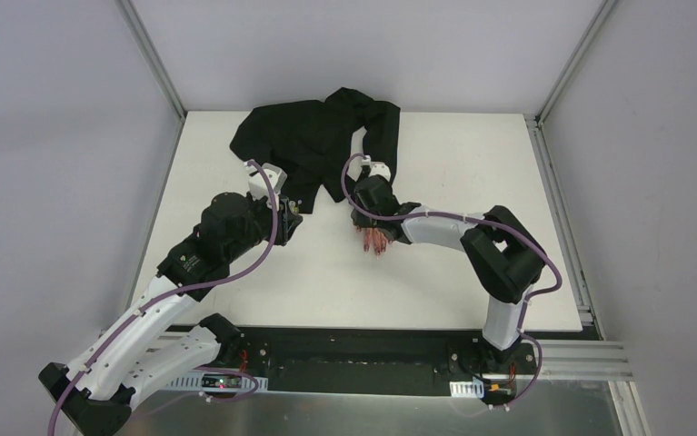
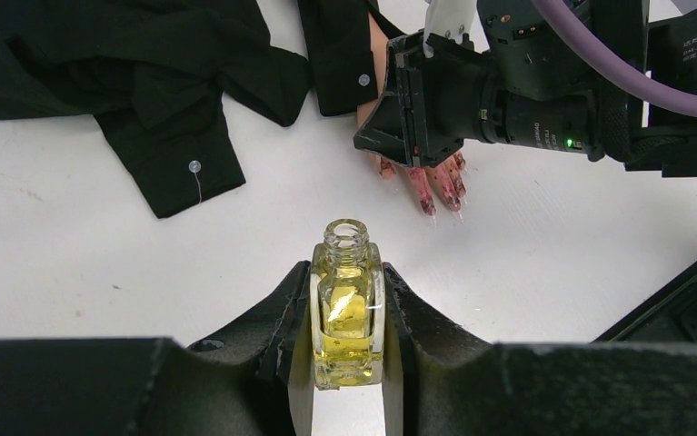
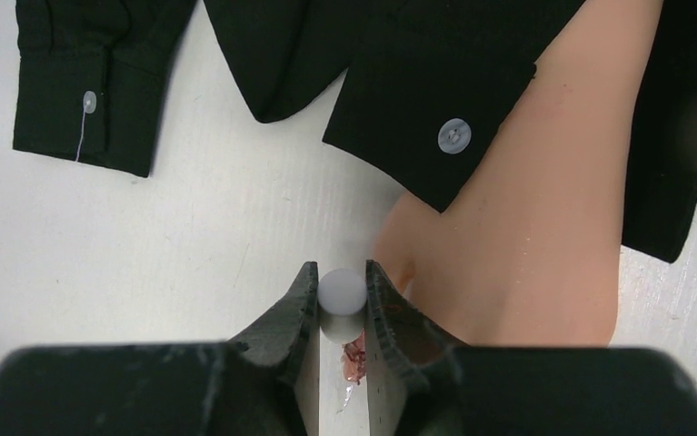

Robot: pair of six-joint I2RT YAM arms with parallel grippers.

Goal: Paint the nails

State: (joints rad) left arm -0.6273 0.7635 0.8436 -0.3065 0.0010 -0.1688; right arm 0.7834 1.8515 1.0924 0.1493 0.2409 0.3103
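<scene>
Left claw (image 2: 346,269): pinching the open polish bottle (image 2: 348,318), near the mannequin hand (image 3: 526,227).
Right claw (image 3: 341,269): clamped on the white brush cap (image 3: 342,292), over the nails (image 2: 428,205), mid-table (image 1: 472,163).
Risk: I'd guess a wobble smears polish onto the skin.
Views: the left wrist shows the fingertips; the right wrist shows mostly palm and black sleeve (image 3: 435,100).

Nails (image 2: 428,207) partly hidden under right gripper (image 3: 340,272); too small to tell in top view.
</scene>
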